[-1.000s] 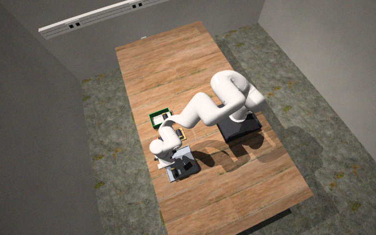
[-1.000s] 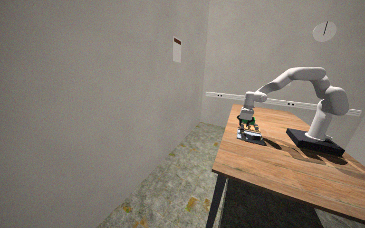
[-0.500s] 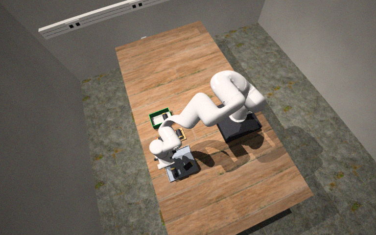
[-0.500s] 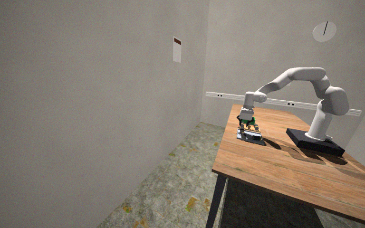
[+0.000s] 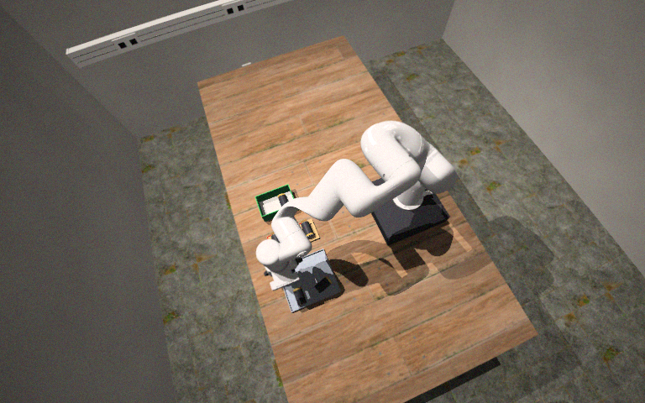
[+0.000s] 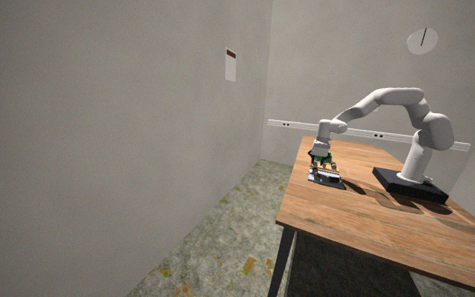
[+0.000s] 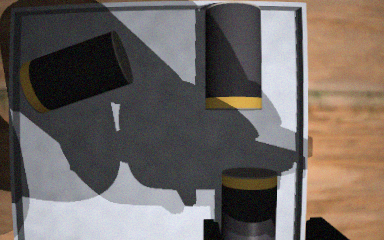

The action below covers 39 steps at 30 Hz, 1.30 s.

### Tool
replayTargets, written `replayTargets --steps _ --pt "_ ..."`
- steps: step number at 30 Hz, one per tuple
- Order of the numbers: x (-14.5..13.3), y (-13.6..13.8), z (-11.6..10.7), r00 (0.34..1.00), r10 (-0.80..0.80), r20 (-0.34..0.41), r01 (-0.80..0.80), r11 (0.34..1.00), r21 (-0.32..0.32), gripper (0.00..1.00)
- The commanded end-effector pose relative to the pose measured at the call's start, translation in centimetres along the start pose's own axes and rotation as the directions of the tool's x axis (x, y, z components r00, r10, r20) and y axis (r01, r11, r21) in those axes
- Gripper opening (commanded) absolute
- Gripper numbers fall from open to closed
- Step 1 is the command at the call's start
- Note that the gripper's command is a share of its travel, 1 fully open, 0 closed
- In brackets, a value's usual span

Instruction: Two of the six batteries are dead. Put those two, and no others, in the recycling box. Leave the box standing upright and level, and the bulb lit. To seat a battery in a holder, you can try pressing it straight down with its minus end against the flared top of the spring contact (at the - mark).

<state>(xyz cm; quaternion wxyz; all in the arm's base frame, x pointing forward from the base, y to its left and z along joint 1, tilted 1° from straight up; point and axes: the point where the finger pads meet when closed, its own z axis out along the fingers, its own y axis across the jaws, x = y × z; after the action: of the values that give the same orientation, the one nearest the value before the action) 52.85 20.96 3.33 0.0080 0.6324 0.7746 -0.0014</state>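
My gripper (image 7: 260,231) (image 6: 318,164) is half open over the light tray (image 7: 105,222) (image 5: 314,259). Its fingers stand on either side of one black battery (image 7: 250,202) with a gold band, with a visible gap on the right. A second battery (image 7: 234,55) (image 5: 299,296) lies straight in the tray, and a third battery (image 7: 77,72) (image 5: 322,285) lies at an angle. The green box (image 5: 259,206) (image 6: 329,158) stands upright with a dark battery (image 5: 283,199) in it. A holder board (image 5: 317,237) carries a battery (image 5: 306,229). The arm covers much of the board, and I cannot make out the bulb.
The holder board stands between the green box and the tray, partly under the wrist. The tray has a low raised rim. The table's edge (image 5: 261,296) runs close beside the tray. The arm's black base (image 5: 390,229) stands on the opposite side of the table.
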Motion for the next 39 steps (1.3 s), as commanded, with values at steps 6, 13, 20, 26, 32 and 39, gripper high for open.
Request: replayTargets --steps 6,13,20,26,32,39 --pt "0.0 0.2 -0.2 1.0 0.0 -0.001 0.0 1.0 -0.005 0.51" --pt "0.0 0.2 0.0 1.0 0.0 -0.001 0.0 1.0 -0.005 0.51" --pt "0.0 0.2 2.8 1.0 0.0 -0.001 0.0 1.0 -0.005 0.51" --pt "0.0 0.2 3.3 1.0 0.0 -0.001 0.0 1.0 -0.005 0.51" --pt "0.0 0.2 3.5 1.0 0.0 -0.001 0.0 1.0 -0.005 0.51" --pt "0.0 0.2 4.3 1.0 0.0 -0.001 0.0 1.0 -0.005 0.51"
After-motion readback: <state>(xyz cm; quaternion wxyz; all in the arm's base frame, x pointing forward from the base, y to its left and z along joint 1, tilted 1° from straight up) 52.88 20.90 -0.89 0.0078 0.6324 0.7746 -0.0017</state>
